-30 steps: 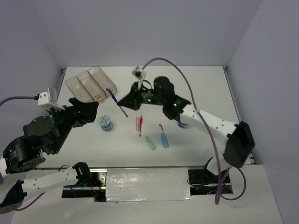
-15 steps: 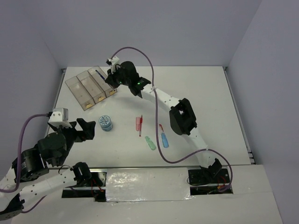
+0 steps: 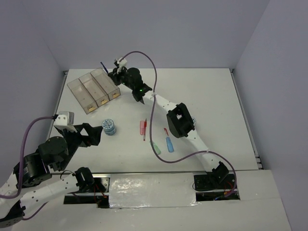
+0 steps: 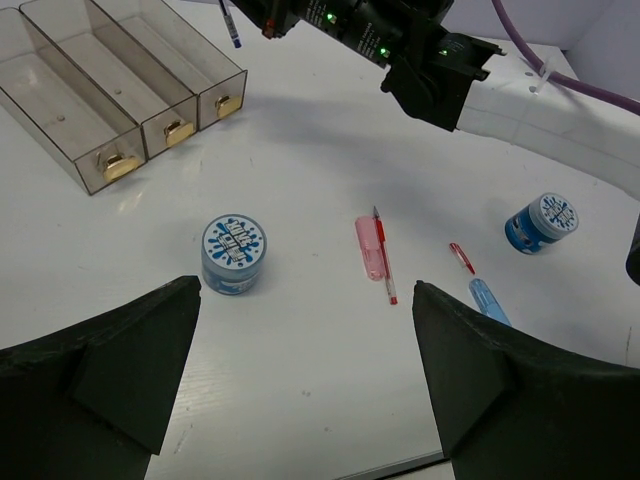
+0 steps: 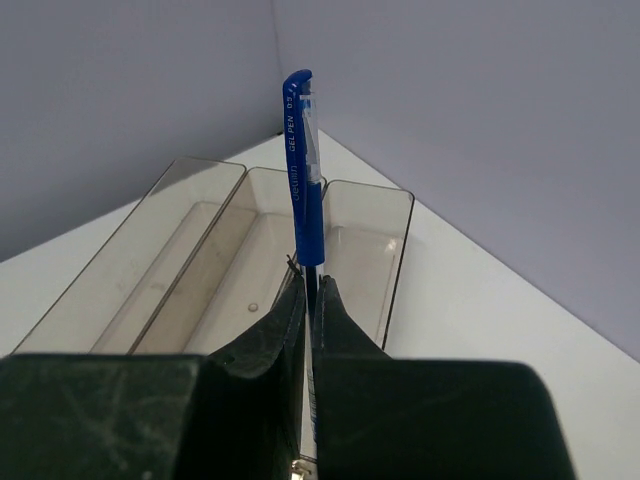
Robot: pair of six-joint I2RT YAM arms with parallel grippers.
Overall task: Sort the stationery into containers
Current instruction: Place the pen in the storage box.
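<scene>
The right arm (image 3: 161, 102) is reaching to the far left of the counter (image 3: 211, 91), its jaws pinching a blue pen (image 5: 303, 170) and holding it upright by the far end of three joined clear bins (image 3: 91, 88). The left arm (image 3: 53, 154) is hovering with jaws gaping wide, holding nothing, near a blue jar (image 4: 234, 254). A red pen (image 4: 384, 255) and pink bar (image 4: 368, 247) are lying side by side.

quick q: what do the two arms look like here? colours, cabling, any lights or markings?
Both match. The left arm and right arm have white link shells between chunky black joint housings. A purple cable loops along each arm to a small white camera block at the wrist. Green lights glow on the right arm's black wrist section. The jaws are matte black and wedge-shaped. No markings are readable.
</scene>
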